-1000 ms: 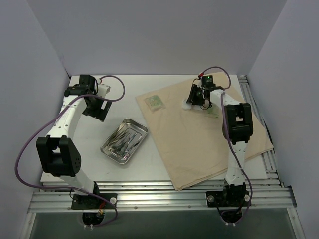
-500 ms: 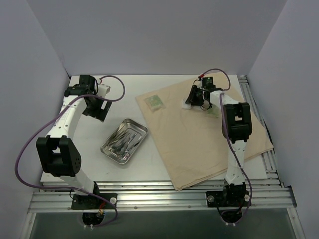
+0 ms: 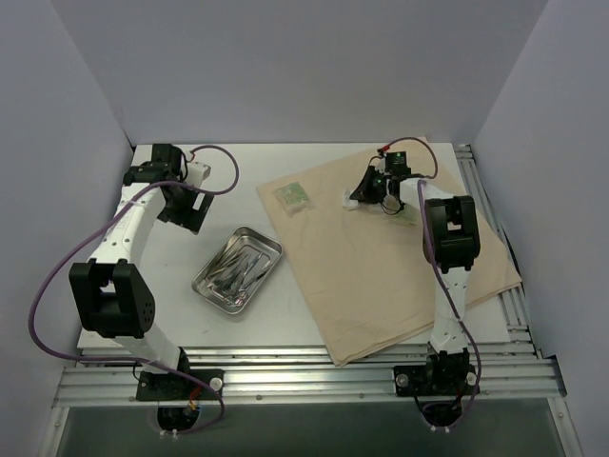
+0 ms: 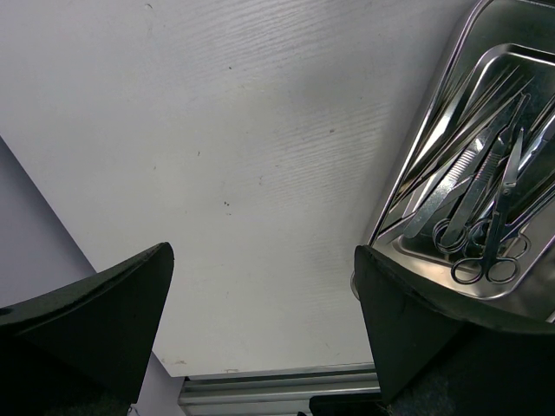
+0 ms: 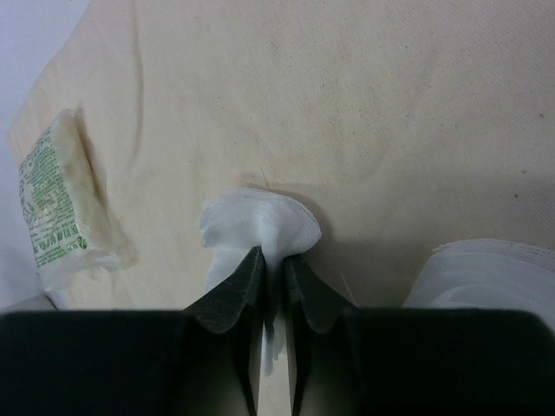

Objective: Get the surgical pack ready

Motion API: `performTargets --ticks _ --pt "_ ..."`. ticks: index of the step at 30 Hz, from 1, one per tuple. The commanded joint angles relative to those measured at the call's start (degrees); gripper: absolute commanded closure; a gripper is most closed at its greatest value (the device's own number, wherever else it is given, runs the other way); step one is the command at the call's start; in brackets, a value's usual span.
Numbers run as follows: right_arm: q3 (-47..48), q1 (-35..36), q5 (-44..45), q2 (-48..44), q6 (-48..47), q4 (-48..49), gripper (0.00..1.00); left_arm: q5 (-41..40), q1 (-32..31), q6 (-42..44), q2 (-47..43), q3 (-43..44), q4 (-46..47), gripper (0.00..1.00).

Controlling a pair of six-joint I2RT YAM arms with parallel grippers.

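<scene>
My right claw (image 5: 271, 260) is pressed together on a bit of white gauze (image 5: 260, 221). It pinches the fluffy top, and the rest of the gauze sits on the tan cloth (image 5: 347, 104), near the far edge of it. I think the job now is to lift this gauze and take it where the pack needs it.

To do it well, I should go straight up and slowly, because gauze is soft and can slip out of a small pinch. I must check that I hold only the gauze and not a fold of the cloth under it, or the whole sheet will come along. A green packet (image 5: 52, 204) lies close on one side and another white lump (image 5: 486, 269) on the other, so I should not swing sideways while I am low.

My left claw (image 4: 260, 286) is spread wide and holds nothing. It hangs over the bare desk (image 4: 260, 130), just beside the steel tray (image 4: 416, 156) with the scissors (image 4: 486, 260) and other thin metal tools inside.

The desk is white and flat. The cloth covers most of its right side, and one corner hangs over the metal rails (image 3: 304, 376) at the near edge. Plain pale walls (image 3: 285, 67) stand on three sides.
</scene>
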Motion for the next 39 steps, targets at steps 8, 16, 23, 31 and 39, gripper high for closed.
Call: performTargets --ticks 8,16,23,31,39 --pt "-2.1 -0.3 -4.6 -5.0 4.0 2.9 1.00 -0.8 -0.3 0.4 -2.2 -0.4 1.2 0.05" --pt "-5.0 0.8 -3.9 -13.3 6.7 5.8 1.00 -0.8 -0.3 0.4 -2.6 -0.6 1.6 0.05" --pt "-16.3 5.0 0.7 -23.3 19.8 16.5 1.00 -1.4 0.1 0.2 -3.2 -1.4 3.2 0.05" --pt "-34.6 25.6 27.9 -31.1 43.3 42.3 1.00 -1.1 2.6 -1.3 -4.8 -2.4 4.9 0.04" --pt "-29.4 40.7 43.4 -25.4 47.7 35.4 1.00 1.3 5.0 -2.5 -7.5 -6.5 7.2 0.03"
